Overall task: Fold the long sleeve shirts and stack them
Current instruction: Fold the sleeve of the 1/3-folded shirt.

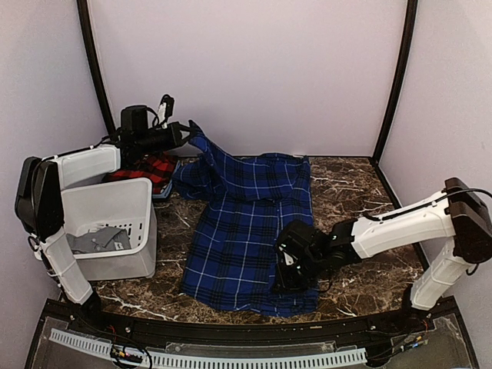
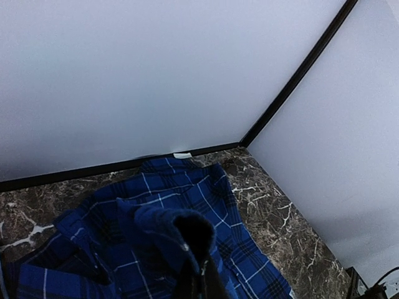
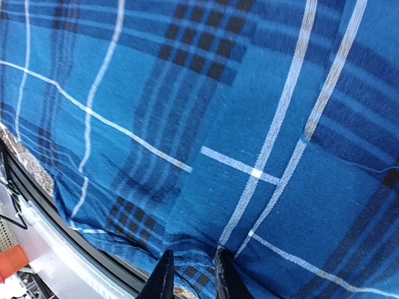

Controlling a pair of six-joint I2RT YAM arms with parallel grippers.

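The left arm [image 1: 84, 165] and right arm [image 1: 400, 227] look alike: white boxy shells between chunky black joints. The left pincer [image 1: 187, 131] and right pincer [image 1: 286, 275] are black, with dark tapered fingertips [image 3: 163, 280]. A thin black cable [image 1: 473, 191] loops off the right elbow.

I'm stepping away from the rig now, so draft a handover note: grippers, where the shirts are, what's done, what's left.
Left gripper: shut on a raised part of the blue shirt, far left.
Right gripper: jaws narrowly apart at that shirt's near hem; grip unclear.
Blue shirt: mostly spread on the table, unfolded.
Red-and-black shirt: folded, on top of a stack beyond the white bin, under the left arm.
Done: red-and-black shirt folded and stacked.
Left: fold and stack the blue shirt, then the grey one in the bin.
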